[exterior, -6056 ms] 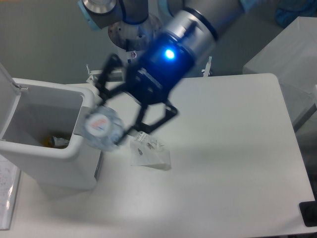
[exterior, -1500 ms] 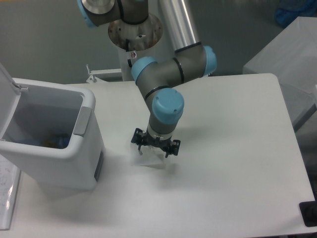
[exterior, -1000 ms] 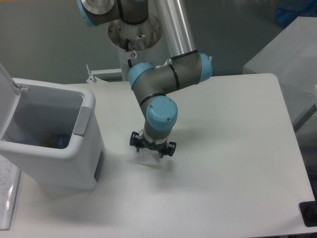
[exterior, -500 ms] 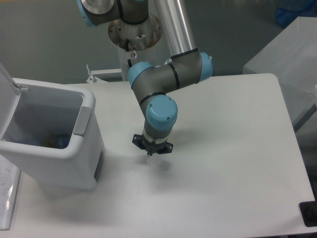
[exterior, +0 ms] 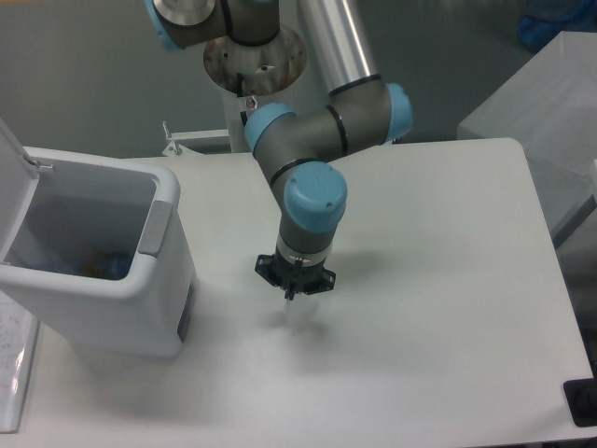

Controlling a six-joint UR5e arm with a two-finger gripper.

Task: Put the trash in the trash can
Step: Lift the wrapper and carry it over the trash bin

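1. Pincer [exterior: 292, 291] points straight down near the middle of the white surface [exterior: 438, 308], its two fingers drawn close together and pinched on the top of the crumpled translucent wrapper [exterior: 300, 305].
2. That wrapper hangs just under the fingertips as a faint pale shape; whether its lower edge touches the surface cannot be told.
3. Grey and pale-blue arm [exterior: 312, 177] reaches down to the pincer from a round base at the top of the view.
4. Large white trash can [exterior: 166, 308] stands at the left, well apart from the pincer, lid [exterior: 11, 182] tipped up and open.
5. Inside the can, a bluish shape that looks like the crushed bottle [exterior: 110, 266] lies at the bottom, blurred.
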